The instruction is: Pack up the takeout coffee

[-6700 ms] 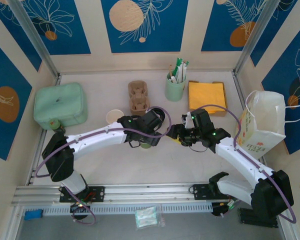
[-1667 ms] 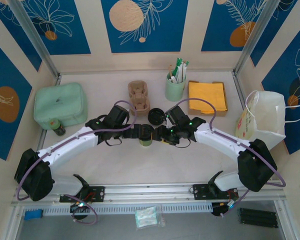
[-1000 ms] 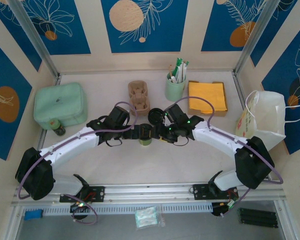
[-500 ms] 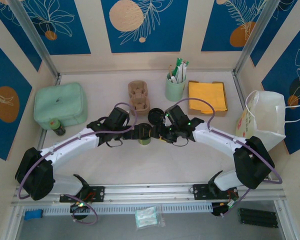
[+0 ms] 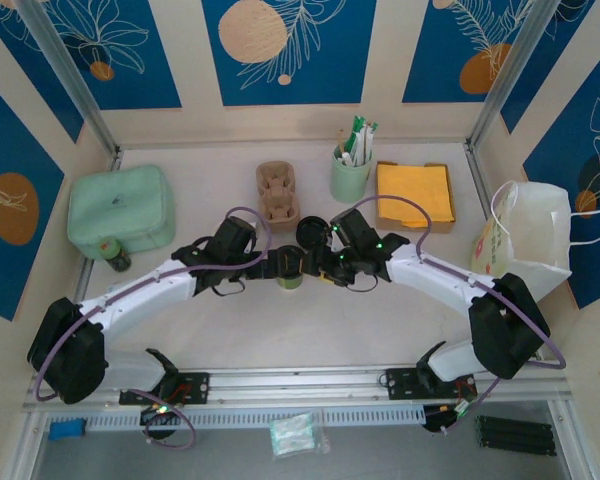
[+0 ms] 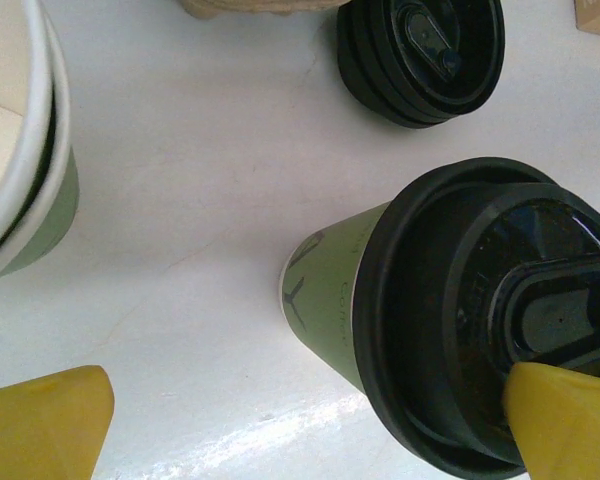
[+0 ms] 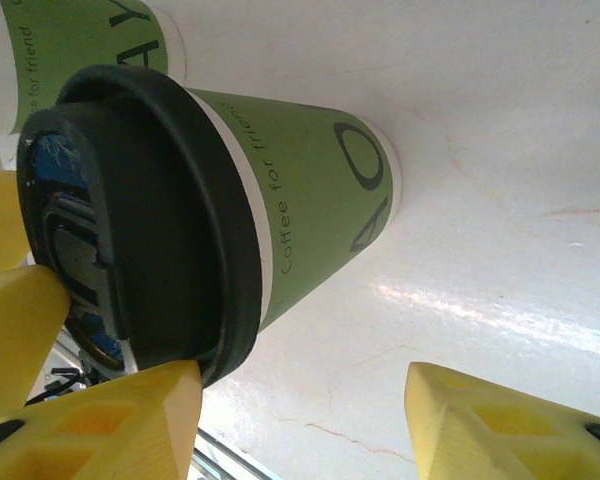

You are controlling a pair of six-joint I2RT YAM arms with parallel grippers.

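1. Green-and-white paper with a black lid: seen from above, the coffee cup (image 5: 291, 270) stands upright at mid-bench. It is between the left gripper (image 5: 272, 264) and the right gripper (image 5: 318, 268), which face each other close on either side. The bag (image 5: 525, 245) stands at the right edge of the bench (image 5: 280, 330), well apart from the cup. A long carry lies ahead, and a weak hold could drop the cup on the way. A spare lid (image 5: 313, 232) lies just behind the cup, toward the far edge, where the right arm could sweep it.

2. From the left wrist, the fingers (image 6: 50, 420) are spread wide with nothing clamped. One yellow tip overlaps the lid's rim at the lower right, and I cannot tell whether it touches. A careless close or pull-back from here could catch the rim, pop the lid loose or tip the cup. An open cup (image 6: 20, 150) stands near on the other side, and the other finger could knock it.

3. From the right wrist, the fingers (image 7: 500, 430) stand part-way apart, not clamped. One sits against the lid's edge and the other is clear of the cup's base. Squeezing at the lid rather than the paper wall could lever the lid off. Squeezing the wall too hard could buckle it and spill the coffee. Grippers this close together could also collide.
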